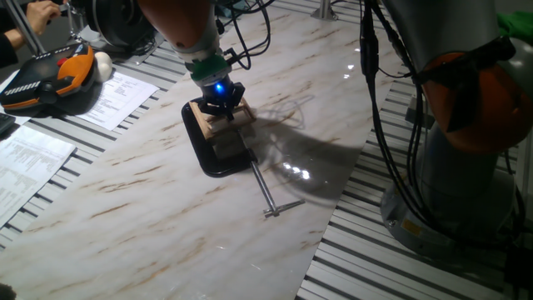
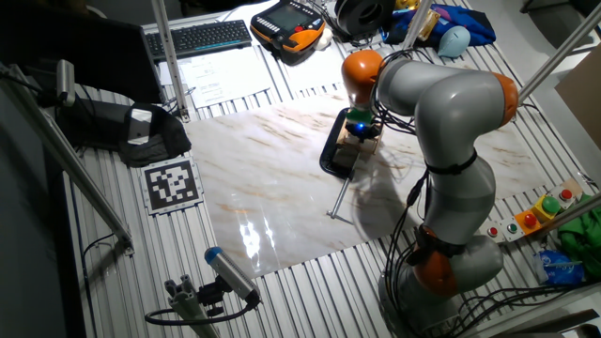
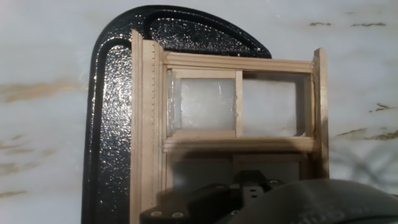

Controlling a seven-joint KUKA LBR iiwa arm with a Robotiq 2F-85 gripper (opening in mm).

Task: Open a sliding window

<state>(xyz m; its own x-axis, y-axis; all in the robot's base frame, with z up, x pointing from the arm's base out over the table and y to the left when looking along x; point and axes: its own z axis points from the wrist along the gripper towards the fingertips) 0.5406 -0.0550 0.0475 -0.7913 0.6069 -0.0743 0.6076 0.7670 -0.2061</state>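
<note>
the sliding window [image 3: 239, 106] sits in the black c-clamp [image 3: 112, 124] on the marble tabletop [image 1: 125, 208], clamp screw [image 1: 265, 190] sticking out toward the table edge. gripper [image 1: 221, 104] is right on top of the window; its jaws are fully shut.

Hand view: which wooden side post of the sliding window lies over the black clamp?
The left post; the right post sits over bare marble.
</note>
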